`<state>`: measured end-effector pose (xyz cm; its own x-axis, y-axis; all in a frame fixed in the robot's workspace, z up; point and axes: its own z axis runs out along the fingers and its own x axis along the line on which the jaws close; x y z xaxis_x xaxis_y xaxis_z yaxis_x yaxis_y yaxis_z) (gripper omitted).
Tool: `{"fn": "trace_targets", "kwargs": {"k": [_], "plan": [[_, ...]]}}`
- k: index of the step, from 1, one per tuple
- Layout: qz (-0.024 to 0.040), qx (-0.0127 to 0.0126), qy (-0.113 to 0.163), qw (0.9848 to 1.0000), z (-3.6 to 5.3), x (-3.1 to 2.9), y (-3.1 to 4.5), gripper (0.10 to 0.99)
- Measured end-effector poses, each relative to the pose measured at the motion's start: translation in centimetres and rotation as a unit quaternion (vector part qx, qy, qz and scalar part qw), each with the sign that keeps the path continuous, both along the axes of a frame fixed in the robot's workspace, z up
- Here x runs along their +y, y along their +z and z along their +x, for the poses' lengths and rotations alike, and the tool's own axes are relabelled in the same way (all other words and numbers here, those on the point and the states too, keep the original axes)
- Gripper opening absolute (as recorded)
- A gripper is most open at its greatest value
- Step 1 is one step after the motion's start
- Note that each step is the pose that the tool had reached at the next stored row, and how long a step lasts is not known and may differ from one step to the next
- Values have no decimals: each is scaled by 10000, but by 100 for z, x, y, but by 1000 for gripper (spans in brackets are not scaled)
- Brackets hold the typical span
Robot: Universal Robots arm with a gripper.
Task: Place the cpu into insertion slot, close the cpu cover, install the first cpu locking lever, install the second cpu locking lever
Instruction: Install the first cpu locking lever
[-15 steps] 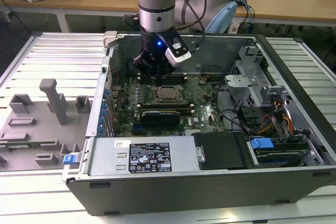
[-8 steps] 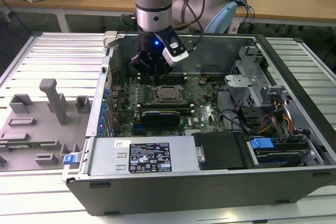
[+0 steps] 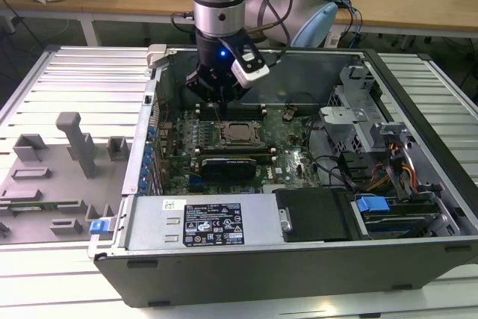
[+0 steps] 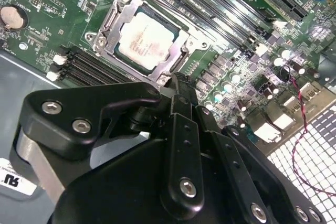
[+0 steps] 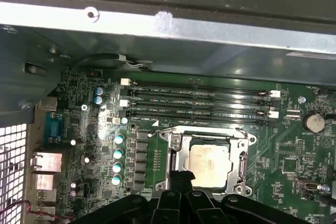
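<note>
The cpu [image 4: 144,40] is already seated in the insertion slot [image 3: 240,133], pale metal top up. It can be seen through the square window of the cpu cover [image 4: 110,22], which is lying flat down over it. A thin locking lever [image 5: 199,129] is seen running along a socket edge at right angles to the memory slots [image 5: 199,103]. Whether it's actually hooked under its tab can't be told from these shots, sorry.

The gripper [image 4: 177,81] is lowered into the open PC case [image 3: 299,274], with its black fingers [image 5: 181,179] pressed together into one narrow tip. That tip is parked right at the rim of the socket, on the side towards the rear ports. Real contact with the metal frame can't be confirmed in either wrist view; it just looks very close.

Other stuff on the motherboard [image 5: 273,182]: a coin cell battery [image 5: 314,121] is sat off to one side of the socket, and a row of blue-topped capacitors [image 5: 118,153] is lined up on the other. In the exterior view a black expansion card [image 3: 228,163] is mounted just on the near side of the socket, and the power supply [image 3: 202,222] is fitted along the case's near wall. The whole case is laid on a slatted table [image 3: 75,72], with a grey fixture tray [image 3: 45,184] set beside it on the exterior view's left.
</note>
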<state>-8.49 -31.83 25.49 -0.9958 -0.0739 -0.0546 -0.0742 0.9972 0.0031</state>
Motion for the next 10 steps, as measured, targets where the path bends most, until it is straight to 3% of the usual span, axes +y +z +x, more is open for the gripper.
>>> {"fn": "trace_targets", "kwargs": {"k": [2,10], "plan": [[-1,0,0,10000,-8,0,1,106],[-1,0,-1,10000,-183,0,1,106]]}}
